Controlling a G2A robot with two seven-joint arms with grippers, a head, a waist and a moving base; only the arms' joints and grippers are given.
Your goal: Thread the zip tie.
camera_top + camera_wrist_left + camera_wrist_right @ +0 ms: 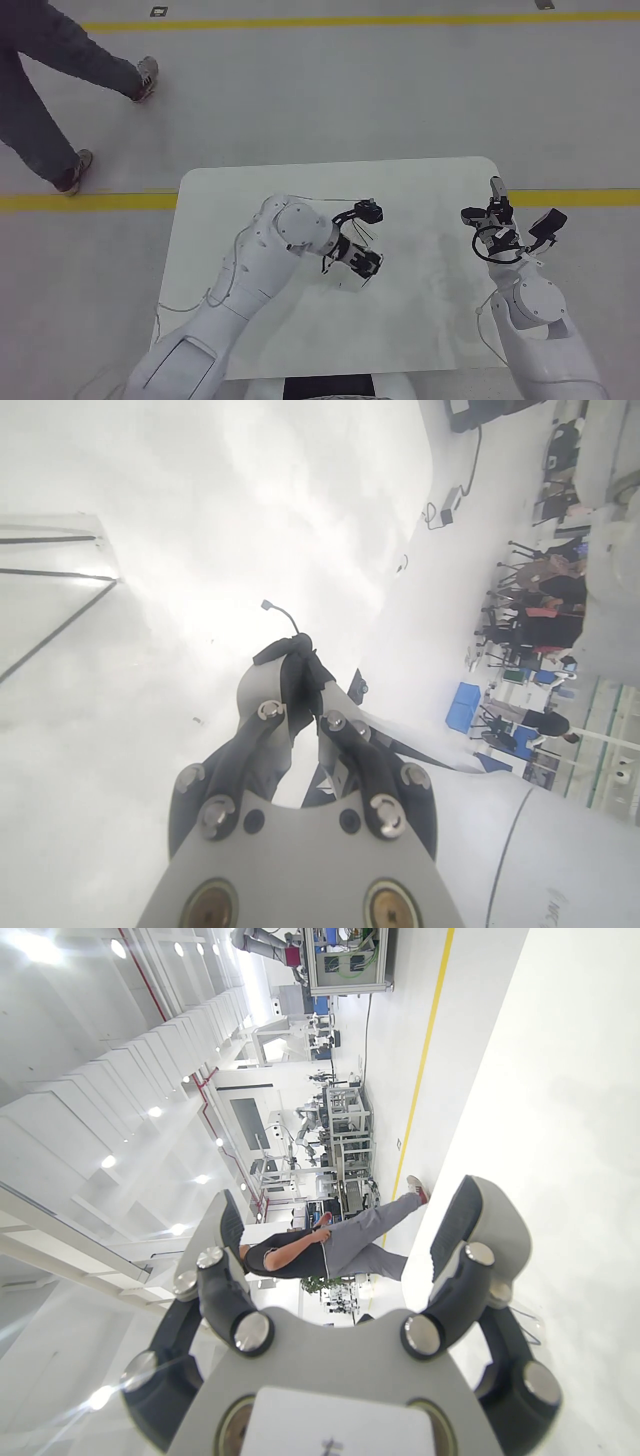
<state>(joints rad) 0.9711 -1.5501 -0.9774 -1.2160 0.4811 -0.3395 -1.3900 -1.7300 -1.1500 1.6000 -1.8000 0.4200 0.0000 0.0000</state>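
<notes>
In the left wrist view my left gripper is shut on a thin black zip tie. A short curved length of the tie sticks out past the fingertips and ends in its small square head, well above the white table. From above, the left gripper is over the middle of the table. My right gripper hangs at the table's right edge, well apart from the left one. In its own view the right gripper is open with nothing between its ribbed pads.
The white table has thin black zip ties on it near the left gripper, with its far edge near the yellow floor line. Grey floor surrounds the table.
</notes>
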